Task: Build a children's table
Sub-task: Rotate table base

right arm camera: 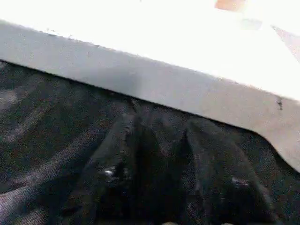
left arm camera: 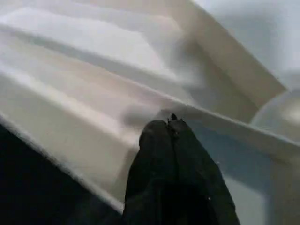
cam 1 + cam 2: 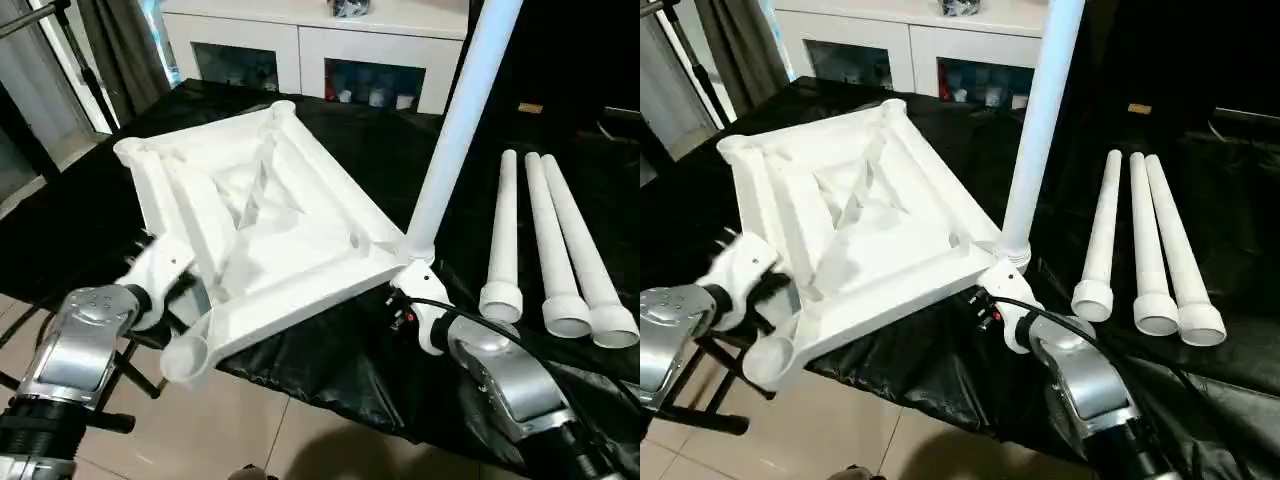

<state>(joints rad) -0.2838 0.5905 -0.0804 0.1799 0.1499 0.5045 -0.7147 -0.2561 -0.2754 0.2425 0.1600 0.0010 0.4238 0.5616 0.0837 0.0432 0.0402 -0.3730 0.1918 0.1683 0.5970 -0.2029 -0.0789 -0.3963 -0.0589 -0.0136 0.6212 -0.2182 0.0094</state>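
Observation:
The white tabletop (image 3: 270, 230) lies underside up and tilted on the black cloth, its near-left corner socket (image 3: 185, 358) hanging past the table's edge. One white leg (image 3: 455, 130) stands upright in the near-right corner socket. Three more legs (image 3: 550, 250) lie side by side to the right. My left gripper (image 2: 171, 119) is shut, its tips pressed against a rim on the tabletop's left side (image 3: 180, 288). My right gripper (image 1: 164, 136) sits low on the cloth just under the tabletop's near-right edge (image 3: 400, 312), fingers apart, nothing between them.
A white glass-door cabinet (image 3: 300, 50) stands behind the table. The black cloth (image 3: 380, 150) covers the work surface and drapes over its near edge. Tiled floor (image 3: 230, 430) and a black stand's legs (image 3: 140, 365) lie below the overhanging corner.

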